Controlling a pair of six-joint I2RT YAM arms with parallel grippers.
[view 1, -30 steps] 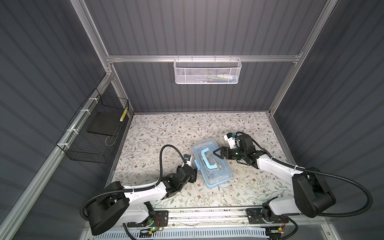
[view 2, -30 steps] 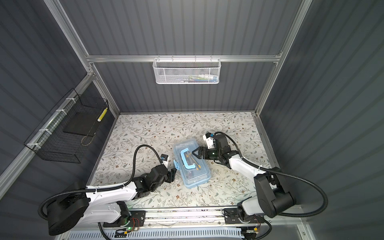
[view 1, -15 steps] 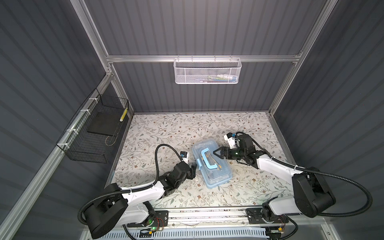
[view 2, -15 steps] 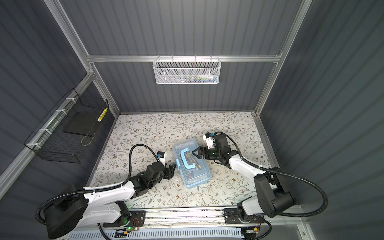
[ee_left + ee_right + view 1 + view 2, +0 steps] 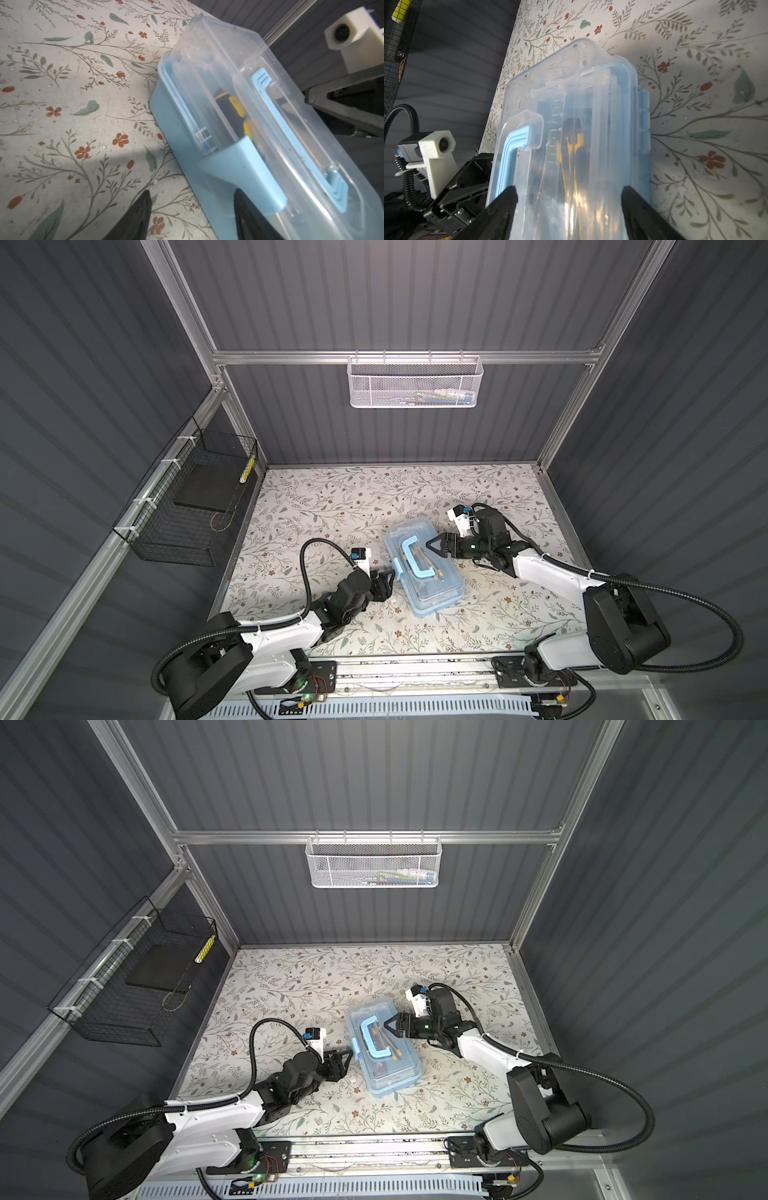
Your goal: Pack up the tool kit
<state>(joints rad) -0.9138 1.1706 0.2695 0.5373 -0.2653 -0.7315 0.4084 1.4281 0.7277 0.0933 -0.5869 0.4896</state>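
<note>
Lay mid-frame on counter [image 5: 332, 497]: tool kit [image 5: 424, 568], lid down. Left pincer [image 5: 384, 578] gaped beside latch; right pincer [image 5: 434, 545] gaped across lid. Risked shoving box askew.

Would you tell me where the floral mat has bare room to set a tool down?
Bare: the mat's far strip below the back wall. Crowded: the tool kit, with the left gripper and right gripper flanking it.

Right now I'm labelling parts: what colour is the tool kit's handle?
Pale blue; the handle lies flat on the clear lid, clearest in a top view.
</note>
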